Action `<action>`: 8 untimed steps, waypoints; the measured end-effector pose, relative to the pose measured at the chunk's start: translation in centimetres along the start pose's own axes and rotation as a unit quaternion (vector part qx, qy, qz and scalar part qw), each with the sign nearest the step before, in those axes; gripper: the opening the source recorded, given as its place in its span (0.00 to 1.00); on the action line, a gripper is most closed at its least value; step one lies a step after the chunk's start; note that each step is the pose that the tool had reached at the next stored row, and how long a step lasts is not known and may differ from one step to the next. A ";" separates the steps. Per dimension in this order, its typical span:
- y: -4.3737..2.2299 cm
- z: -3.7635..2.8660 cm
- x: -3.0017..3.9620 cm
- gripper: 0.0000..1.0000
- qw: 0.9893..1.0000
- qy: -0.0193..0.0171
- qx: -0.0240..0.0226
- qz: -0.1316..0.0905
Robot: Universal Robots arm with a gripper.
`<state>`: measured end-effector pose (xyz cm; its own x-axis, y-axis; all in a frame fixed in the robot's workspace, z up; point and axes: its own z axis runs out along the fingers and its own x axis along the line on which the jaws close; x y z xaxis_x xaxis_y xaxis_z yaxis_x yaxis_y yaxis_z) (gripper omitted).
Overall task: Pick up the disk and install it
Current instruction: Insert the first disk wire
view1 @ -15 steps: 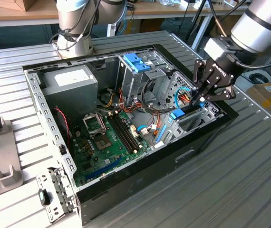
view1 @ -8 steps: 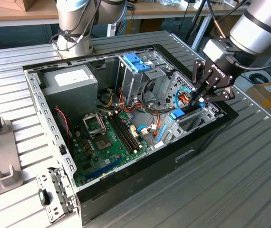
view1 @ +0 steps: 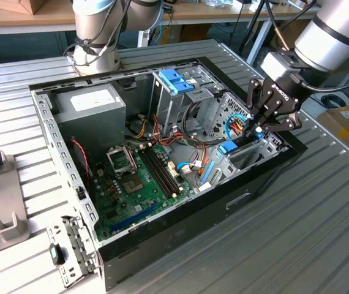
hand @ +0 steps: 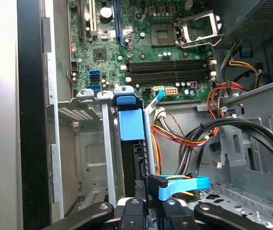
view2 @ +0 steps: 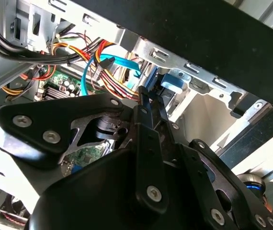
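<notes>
Your gripper (view1: 261, 125) is reaching down into the PC case (view1: 46, 122) at the exterior view's right, w/ fingers (hand: 131, 211) looking pressed together on the disk (hand: 130, 124). The disk is standing on edge, partway down in the metal bay (hand: 88, 158), prob. because that slot only takes it edgewise. You're holding it from the end so the blue frame is staying clear of the bay walls. Wires (hand: 184, 136) are lying just beside the bay, the board (hand: 127, 38) beyond. The case is lying open on a ribbed metal table (view1: 321, 233). A second arm's base (view1: 95, 37) is standing behind it, and workbenches are sitting further back.
</notes>
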<state>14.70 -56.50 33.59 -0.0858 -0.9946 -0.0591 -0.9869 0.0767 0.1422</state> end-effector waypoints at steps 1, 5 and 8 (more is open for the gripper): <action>0.00 0.00 0.00 0.19 1.000 -0.001 0.000 0.000; -0.01 0.02 0.00 0.19 1.000 -0.002 0.000 0.000; -0.01 0.01 0.00 0.19 1.000 -0.002 0.000 0.000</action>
<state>14.71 -56.50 33.58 -0.0857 -0.9943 -0.0634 -0.9869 0.0759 0.1425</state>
